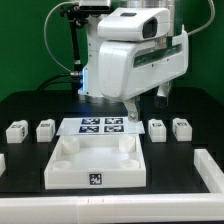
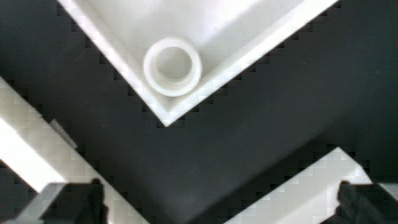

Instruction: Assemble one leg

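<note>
Several small white legs with tags stand in a row on the black table: two at the exterior view's left and two at its right. The large white tray-like piece lies in front of them. My gripper hangs near the tray's front right corner, nearer the camera than the marker board. In the wrist view my gripper is open and empty, its dark fingertips wide apart. A corner of the tray with a round socket lies below it.
A white part lies at the exterior view's right edge and another at its left edge. White strips cross the wrist view's edges. The arm's big white body hides the table's back.
</note>
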Robot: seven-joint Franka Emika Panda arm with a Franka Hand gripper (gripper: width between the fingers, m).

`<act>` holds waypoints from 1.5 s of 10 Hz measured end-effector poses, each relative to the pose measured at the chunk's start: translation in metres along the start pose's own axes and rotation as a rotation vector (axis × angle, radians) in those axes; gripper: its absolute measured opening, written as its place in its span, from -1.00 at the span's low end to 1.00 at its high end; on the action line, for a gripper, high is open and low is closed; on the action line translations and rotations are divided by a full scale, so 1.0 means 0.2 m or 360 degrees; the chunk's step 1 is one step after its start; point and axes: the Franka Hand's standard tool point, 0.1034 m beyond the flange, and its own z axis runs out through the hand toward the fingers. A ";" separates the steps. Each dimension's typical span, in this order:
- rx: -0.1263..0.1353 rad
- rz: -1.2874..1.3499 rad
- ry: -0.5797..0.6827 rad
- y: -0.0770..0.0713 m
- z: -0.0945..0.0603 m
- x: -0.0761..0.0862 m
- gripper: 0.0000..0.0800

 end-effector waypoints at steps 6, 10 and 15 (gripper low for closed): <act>0.0002 0.0001 -0.0001 0.00 0.00 0.00 0.63; 0.0003 0.0001 -0.0002 0.00 0.01 0.00 0.63; 0.0003 -0.0089 0.0002 -0.05 0.05 -0.08 0.63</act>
